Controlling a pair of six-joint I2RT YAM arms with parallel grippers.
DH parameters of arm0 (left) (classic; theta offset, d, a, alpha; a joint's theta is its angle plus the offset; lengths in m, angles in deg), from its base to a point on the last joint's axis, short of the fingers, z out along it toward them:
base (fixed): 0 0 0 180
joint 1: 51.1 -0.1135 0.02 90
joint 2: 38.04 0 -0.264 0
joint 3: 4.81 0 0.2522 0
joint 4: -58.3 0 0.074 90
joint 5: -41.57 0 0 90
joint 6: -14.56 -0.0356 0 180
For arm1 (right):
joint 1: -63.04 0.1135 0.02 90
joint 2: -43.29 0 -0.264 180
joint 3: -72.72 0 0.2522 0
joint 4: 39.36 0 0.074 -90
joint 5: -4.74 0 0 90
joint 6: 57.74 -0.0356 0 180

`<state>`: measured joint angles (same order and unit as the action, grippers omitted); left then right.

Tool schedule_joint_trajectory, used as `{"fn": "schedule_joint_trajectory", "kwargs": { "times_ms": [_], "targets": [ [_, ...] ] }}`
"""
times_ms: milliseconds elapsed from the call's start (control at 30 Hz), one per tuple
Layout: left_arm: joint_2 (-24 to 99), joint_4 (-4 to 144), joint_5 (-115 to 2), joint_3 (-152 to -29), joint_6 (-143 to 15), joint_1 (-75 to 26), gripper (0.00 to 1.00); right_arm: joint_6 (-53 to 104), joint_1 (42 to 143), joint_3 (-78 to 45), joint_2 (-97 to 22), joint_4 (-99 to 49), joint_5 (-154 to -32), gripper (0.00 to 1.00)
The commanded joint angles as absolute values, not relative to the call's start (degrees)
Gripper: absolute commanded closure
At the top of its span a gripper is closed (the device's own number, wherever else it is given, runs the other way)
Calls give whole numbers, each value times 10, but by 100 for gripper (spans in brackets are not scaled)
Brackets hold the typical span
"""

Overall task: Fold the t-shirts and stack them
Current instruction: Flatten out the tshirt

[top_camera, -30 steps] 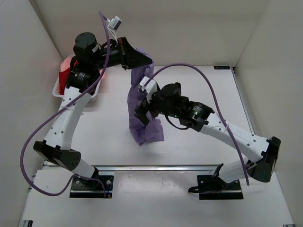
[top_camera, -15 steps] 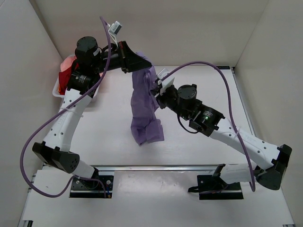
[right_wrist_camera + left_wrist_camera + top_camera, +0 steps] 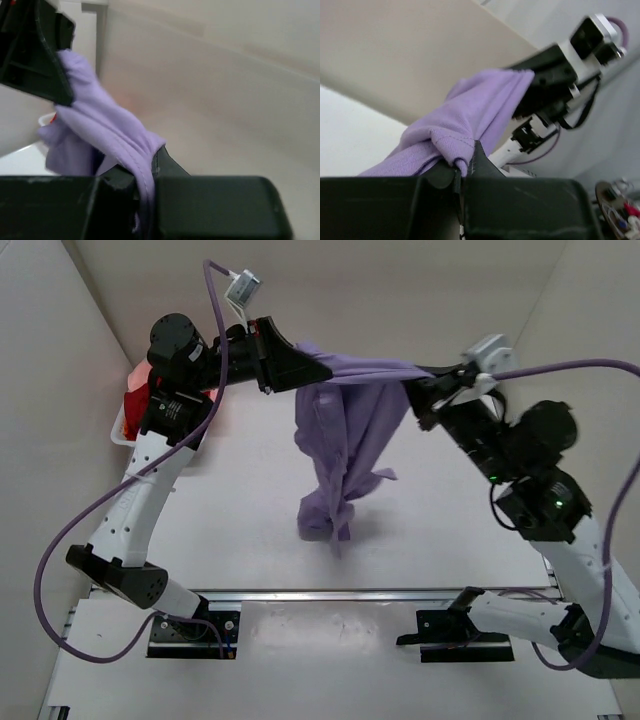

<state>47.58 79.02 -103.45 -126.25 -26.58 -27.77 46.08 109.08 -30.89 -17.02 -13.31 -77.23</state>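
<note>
A purple t-shirt (image 3: 345,435) hangs in the air between both arms, its top edge pulled taut and its lower part drooping onto the white table (image 3: 240,510). High at the back left, my left gripper (image 3: 322,362) is shut on one end of that edge. The cloth (image 3: 470,115) bunches right at its jaws (image 3: 462,167). Raised at the back right, my right gripper (image 3: 415,378) is shut on the other end. There the purple fabric (image 3: 100,130) runs down between its jaws (image 3: 150,165).
A white bin (image 3: 135,425) with red cloth (image 3: 140,390) inside stands at the far left, behind the left arm. Beige walls close in the table at the back and on both sides. Purple cables loop off both arms.
My right gripper closed on the shirt's edge near the hanging cloth, then rose and swung far right, spreading the shirt wide. The left gripper stayed high, holding its end.
</note>
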Motion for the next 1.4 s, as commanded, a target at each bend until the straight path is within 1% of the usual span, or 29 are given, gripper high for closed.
{"fn": "schedule_joint_trajectory", "kwargs": {
  "times_ms": [0, 33, 67, 100, 133, 167, 200, 233, 267, 333, 400, 533, 633, 733, 767, 833, 900, 933, 967, 1000, 1033, 1067, 1100, 1133, 1200, 1233, 1267, 1300, 1367],
  "targets": [
    [444, 734, -1064, -1271, -254, -279, 98, 440, 1004, -365, -119, -142, -848, 100],
    [435, 727, -1068, -1269, -253, -279, 98, 412, 941, -368, -109, -142, -912, 100],
    [426, 711, -1070, -1268, -251, -278, 97, 383, 899, -362, -96, -150, -970, 100],
    [419, 706, -1069, -1268, -243, -279, 97, 364, 804, -366, -84, -161, -1039, 100],
    [417, 698, -1073, -1262, -238, -276, 97, 326, 690, -363, -79, -172, -1082, 99],
    [410, 687, -1078, -1261, -223, -271, 97, 258, 633, -374, -71, -190, -1159, 100],
    [409, 666, -1081, -1250, -203, -268, 96, 231, 494, -388, -65, -215, -1226, 100],
    [404, 643, -1087, -1239, -194, -265, 96, 251, 487, -409, -65, -197, -1208, 100],
    [403, 637, -1088, -1233, -189, -256, 95, 220, 512, -430, -78, -198, -1219, 100],
    [392, 646, -1088, -1227, -191, -254, 95, 250, 562, -466, -98, -180, -1202, 100],
    [386, 642, -1088, -1230, -189, -260, 95, 235, 518, -472, -109, -181, -1216, 100],
    [400, 659, -1079, -1257, -203, -264, 95, 211, 518, -433, -134, -218, -1231, 100],
    [425, 715, -1055, -1234, -233, -297, 95, 214, 527, -396, -178, -232, -1233, 99],
    [460, 750, -1021, -1185, -255, -347, 96, 256, 569, -383, -236, -212, -1188, 100],
    [478, 770, -1001, -1169, -273, -355, 95, 275, 582, -383, -268, -201, -1170, 100],
    [517, 820, -961, -1171, -311, -382, 97, 300, 614, -390, -318, -188, -1129, 100],
    [594, 913, -877, -1235, -374, -393, 98, 319, 625, -433, -418, -167, -1094, 99],
    [639, 938, -821, -1256, -396, -401, 98, 319, 627, -492, -479, -136, -1060, 100],
    [663, 981, -797, -1308, -404, -404, 98, 340, 639, -530, -515, -107, -1037, 100],
    [702, 1021, -762, -1356, -411, -406, 96, 355, 642, -615, -582, -59, -976, 84],
    [728, 1029, -744, -1374, -411, -409, 95, 361, 653, -696, -642, -15, -902, 73],
    [740, 1033, -741, -1387, -408, -413, 92, 380, 668, -724, -659, 5, -854, 53],
    [738, 1021, -738, -1373, -399, -416, 87, 376, 665, -708, -659, -5, -839, 35],
    [729, 997, -745, -1337, -390, -424, 80, 369, 663, -665, -640, -19, -820, 24],
    [705, 969, -733, -1279, -386, -423, 75, 359, 664, -603, -603, -30, -824, 20],
    [689, 959, -724, -1243, -388, -426, 73, 366, 670, -554, -578, -31, -831, 21],
    [676, 955, -722, -1232, -390, -424, 73, 371, 676, -494, -538, -41, -840, 24],
    [670, 947, -722, -1206, -391, -422, 70, 378, 696, -463, -517, -46, -846, 29],
    [656, 938, -726, -1168, -388, -419, 68, 374, 739, -360, -455, -49, -894, 36]
  ]
}}
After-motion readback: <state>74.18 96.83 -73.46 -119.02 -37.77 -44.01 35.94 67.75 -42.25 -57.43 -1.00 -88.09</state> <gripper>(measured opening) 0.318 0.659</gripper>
